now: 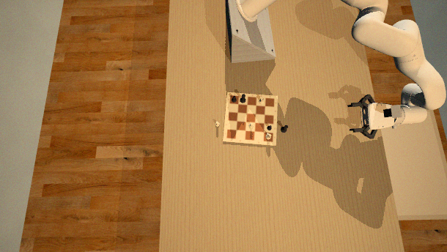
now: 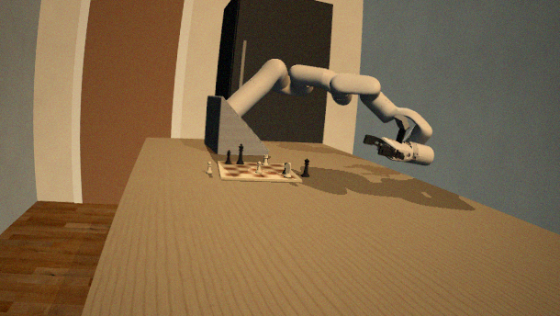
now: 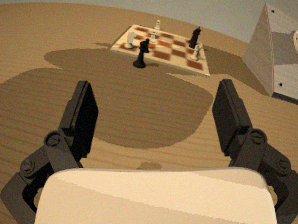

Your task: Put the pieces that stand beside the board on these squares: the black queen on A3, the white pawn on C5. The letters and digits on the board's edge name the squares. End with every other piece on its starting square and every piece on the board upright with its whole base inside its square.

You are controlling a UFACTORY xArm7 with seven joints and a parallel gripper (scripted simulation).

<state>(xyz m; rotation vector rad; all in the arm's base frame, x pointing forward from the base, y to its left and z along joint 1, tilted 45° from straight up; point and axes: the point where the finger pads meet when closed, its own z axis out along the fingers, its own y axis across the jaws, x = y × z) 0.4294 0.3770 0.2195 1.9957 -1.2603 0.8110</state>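
Observation:
The black queen [image 1: 283, 128] [image 2: 306, 168] [image 3: 141, 61] stands upright on the table, just off the board's right edge in the top view. The small white pawn [image 1: 217, 124] [image 2: 209, 168] stands upright off the board's opposite edge. The checkered board [image 1: 239, 142] [image 2: 257, 179] [image 3: 172, 63] lies flat; its letters and digits are too small to read. My gripper [image 1: 350, 117] [image 2: 374, 141] [image 3: 155, 94] is open and empty, raised above the table well to the right of the queen in the top view, its fingers pointing toward the board side.
On the board stand a tall black piece [image 1: 242, 98] [image 2: 240, 154] [image 3: 195, 38], a smaller black piece [image 1: 234, 99] beside it, and several others, including a white piece [image 1: 268, 136] [image 2: 287, 170] [image 3: 130, 40] near the queen's side. The arm's grey wedge mount [image 1: 250, 49] [image 2: 234, 138] [image 3: 265, 55] stands behind the board.

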